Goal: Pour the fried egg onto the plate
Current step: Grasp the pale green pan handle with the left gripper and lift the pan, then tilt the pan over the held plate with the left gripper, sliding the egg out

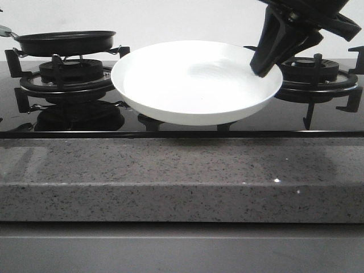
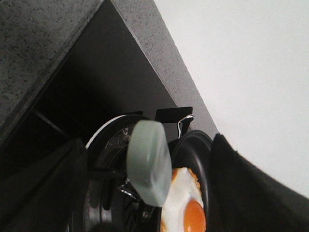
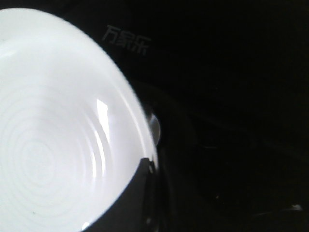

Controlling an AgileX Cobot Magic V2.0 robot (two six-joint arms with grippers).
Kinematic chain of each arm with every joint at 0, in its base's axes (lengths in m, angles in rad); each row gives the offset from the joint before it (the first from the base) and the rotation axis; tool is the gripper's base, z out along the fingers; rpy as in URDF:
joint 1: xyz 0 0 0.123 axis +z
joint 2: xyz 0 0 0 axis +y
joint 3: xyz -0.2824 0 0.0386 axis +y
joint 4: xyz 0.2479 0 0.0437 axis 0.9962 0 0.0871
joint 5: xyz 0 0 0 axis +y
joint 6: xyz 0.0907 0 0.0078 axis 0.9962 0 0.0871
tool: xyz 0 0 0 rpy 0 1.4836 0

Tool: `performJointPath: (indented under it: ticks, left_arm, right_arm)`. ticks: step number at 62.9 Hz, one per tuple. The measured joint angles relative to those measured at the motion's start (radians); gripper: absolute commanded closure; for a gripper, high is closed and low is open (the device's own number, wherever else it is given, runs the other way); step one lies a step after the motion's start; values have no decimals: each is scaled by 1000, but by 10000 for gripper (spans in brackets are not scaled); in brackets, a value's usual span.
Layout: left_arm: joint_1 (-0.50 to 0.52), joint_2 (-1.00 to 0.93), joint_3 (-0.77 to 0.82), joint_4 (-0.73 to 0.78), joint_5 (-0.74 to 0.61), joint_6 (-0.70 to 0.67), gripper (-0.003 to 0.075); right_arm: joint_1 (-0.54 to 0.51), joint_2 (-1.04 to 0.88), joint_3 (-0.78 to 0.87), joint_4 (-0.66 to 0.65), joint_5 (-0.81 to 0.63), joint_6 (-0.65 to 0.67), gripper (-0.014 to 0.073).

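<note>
The white plate is held tilted above the stove's middle, off the glass. My right gripper is shut on its right rim; in the right wrist view one dark finger lies over the plate's rim. The fried egg, white with an orange yolk, lies in the black frying pan. The pan sits on the left burner; the egg is hidden in the front view. My left gripper is open, its dark fingers on either side of the pan's pale green handle end, not touching it.
The black glass hob has a left burner grate under the pan and a right burner grate behind my right gripper. A speckled grey stone counter runs along the front. A white wall stands behind.
</note>
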Motion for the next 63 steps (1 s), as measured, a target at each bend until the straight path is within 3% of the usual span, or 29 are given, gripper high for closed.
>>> performJointPath:
  ticks: [13,17,24,32,40,63]
  left_arm:
    - [-27,30,-34,-15,-9,0,213]
    - [-34,34,-36,-15,-9,0,248]
    - [-34,36,-36,-15,-5,0,384]
    - [-34,36,-37,-15,-5,0,593]
    - [-34,36,-38,-28,1,-4,720]
    - [-34,-3,-57,-61,36,49,741]
  right_arm:
    - [0,0,0,0,0,0,652]
    - [0,0,0,0,0,0,652]
    - [0,0,0,0,0,-2,652]
    - [0,0,0,0,0,-2,652]
    - [0,0,0,0,0,-2,652]
    - [0,0,0,0,0,-2,652]
